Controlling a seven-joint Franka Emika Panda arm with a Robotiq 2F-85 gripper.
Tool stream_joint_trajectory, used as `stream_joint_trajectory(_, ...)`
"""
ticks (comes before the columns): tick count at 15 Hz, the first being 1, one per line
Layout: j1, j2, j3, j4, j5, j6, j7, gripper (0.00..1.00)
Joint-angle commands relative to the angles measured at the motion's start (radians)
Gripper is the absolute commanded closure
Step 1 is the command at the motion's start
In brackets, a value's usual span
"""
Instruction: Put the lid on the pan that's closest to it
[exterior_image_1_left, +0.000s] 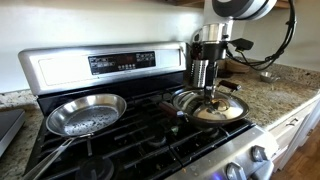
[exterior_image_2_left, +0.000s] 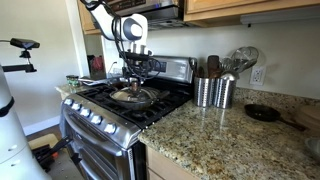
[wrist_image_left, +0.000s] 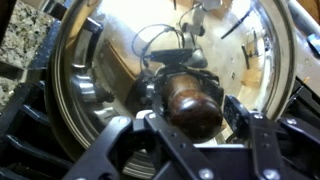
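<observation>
Robotiq hand (exterior_image_1_left: 210, 90) straddles the small dark knob (wrist_image_left: 190, 108) of the round clear glass lid (exterior_image_1_left: 214, 110), pinching or not I cannot tell, which seems seated on the shallow black frying pan (exterior_image_1_left: 179, 102); next, judged, release and lift straight up.

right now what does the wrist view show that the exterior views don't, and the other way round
Only the wrist view: the dark centre knob of the glass lid close up, between the fingers of the gripper, plus reflections in the glass. Whether the fingers pinch the knob is unclear.
Only the exterior views: the black pan beneath the lid, the silver steel pan on the neighbouring burner, the control panel, and the metal utensil holders.
Both: the lid with the gripper at its knob, the stove grates and the granite counter.
</observation>
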Motion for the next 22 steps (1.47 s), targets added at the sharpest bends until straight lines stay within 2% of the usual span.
stream_joint_trajectory(1, -0.009, 0.001, 0.004, 0.019, 0.01, -0.021, 0.003, 0.64)
stream_joint_trajectory(3, -0.008, -0.002, 0.004, 0.021, 0.007, -0.022, 0.006, 0.77)
stream_joint_trajectory(4, -0.008, -0.003, 0.005, 0.021, 0.007, -0.022, 0.005, 0.8)
stream_joint_trajectory(14, 0.002, -0.024, 0.009, 0.02, -0.026, 0.006, 0.024, 0.8)
stream_joint_trajectory(19, 0.003, 0.001, 0.005, 0.012, -0.081, 0.074, 0.025, 0.8)
stream_joint_trajectory(22, -0.002, 0.021, 0.011, 0.007, -0.074, 0.121, 0.0, 0.8)
